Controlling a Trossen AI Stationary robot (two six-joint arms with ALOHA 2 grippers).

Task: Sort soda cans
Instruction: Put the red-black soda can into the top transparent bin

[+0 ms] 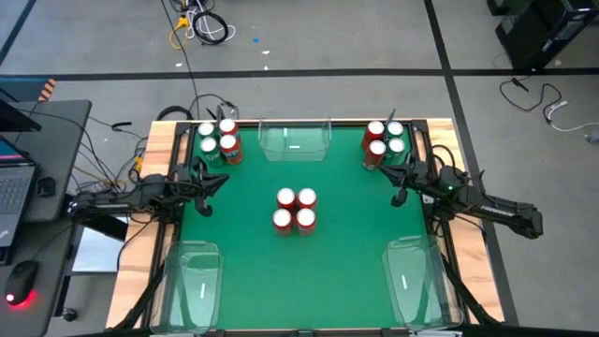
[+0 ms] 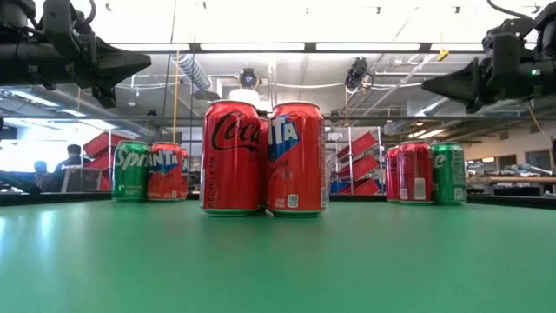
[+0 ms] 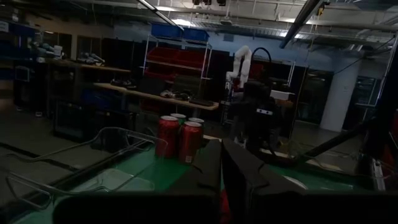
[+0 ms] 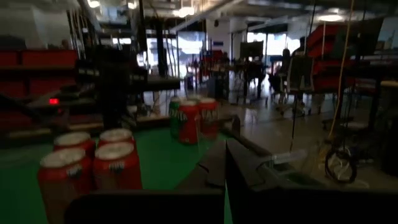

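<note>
Both the left gripper and right gripper hover with jaws closed, empty.

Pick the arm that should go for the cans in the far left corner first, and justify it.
Left. The left pincer hangs shut just in front of the far-left cans, on their side of the table. The right pincer, also shut, sits across the table by the far-right cans.
</note>
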